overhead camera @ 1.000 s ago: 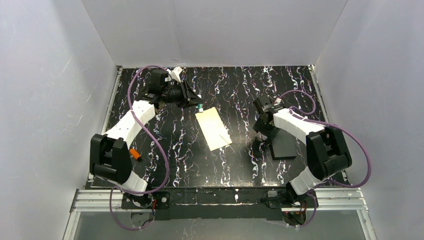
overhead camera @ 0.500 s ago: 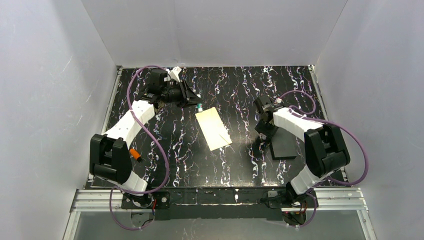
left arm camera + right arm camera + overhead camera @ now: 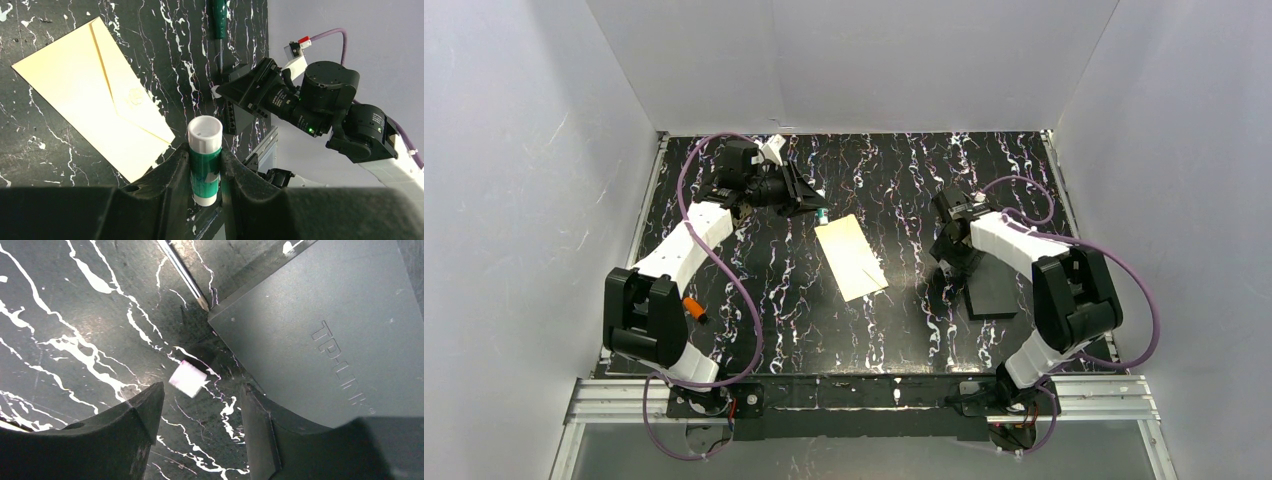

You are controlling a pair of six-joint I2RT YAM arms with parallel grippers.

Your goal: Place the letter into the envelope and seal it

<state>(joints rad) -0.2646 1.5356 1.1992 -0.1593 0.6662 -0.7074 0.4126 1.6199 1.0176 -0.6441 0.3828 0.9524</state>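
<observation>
Quick status from my side. My left gripper (image 3: 205, 151) is clamped on a glue stick (image 3: 204, 172), green body with a white end. Both left fingers (image 3: 172, 175) press its sides, so they're only as far apart as the tube is wide. The white end pokes out past my fingertips and the rest sits down between them. From the top camera, the stick is just beside the far corner of the envelope (image 3: 85, 95). I can't tell if it touches the paper.

The envelope lies flat on the black marbled table (image 3: 894, 170), roughly mid-table between my two arms and turned at an angle. Its pointed flap is folded down flat, the V-line shows, and there's a faint roundish mark on the flap.

The right gripper (image 3: 200, 392) is low over the table with its fingers (image 3: 135, 425) well apart and gripping nothing. A small pale block (image 3: 187, 378) lies on the table just ahead of the gap, not touching either finger. A dark grey box (image 3: 325, 330) with raised lettering sits right beside the right-hand finger. I can't tell if that finger touches it. The metal tip of a screwdriver (image 3: 185, 275) rests at the box's corner, beyond the block.
</observation>
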